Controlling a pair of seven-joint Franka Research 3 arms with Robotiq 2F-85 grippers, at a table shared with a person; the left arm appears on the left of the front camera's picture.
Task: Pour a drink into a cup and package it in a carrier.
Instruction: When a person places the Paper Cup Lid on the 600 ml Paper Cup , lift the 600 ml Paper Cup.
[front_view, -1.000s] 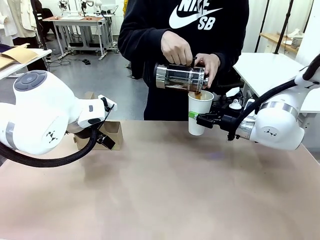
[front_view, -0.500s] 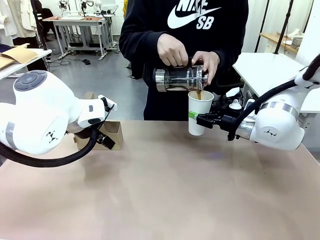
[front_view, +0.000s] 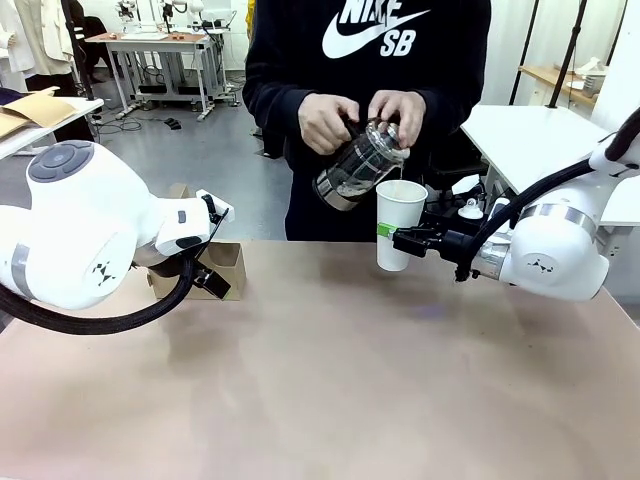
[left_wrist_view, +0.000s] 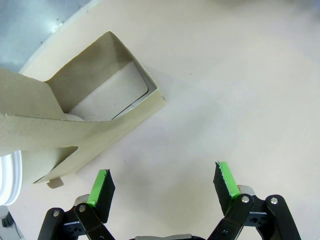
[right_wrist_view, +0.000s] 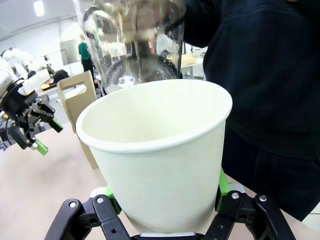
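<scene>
Cup (front_view: 401, 215) clamped between right gripper (front_view: 394, 233) jaws, lidless; jug (front_view: 358, 165) tipped just above, in person's hands — pour step, likely near done. Left gripper (left_wrist_view: 162, 180) jaws wide apart, empty, carrier (left_wrist_view: 100, 100) just beyond one finger. Next — carry cup level to carrier slot.

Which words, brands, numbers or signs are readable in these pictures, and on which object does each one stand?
"NIKE SB", white, with a swoosh, on the person's black sweatshirt; the picture's edge cuts the top of "NIKE".
A small dark mark on the left arm and on the right arm: too small to read.
The cup and the carrier: no print seen.
</scene>
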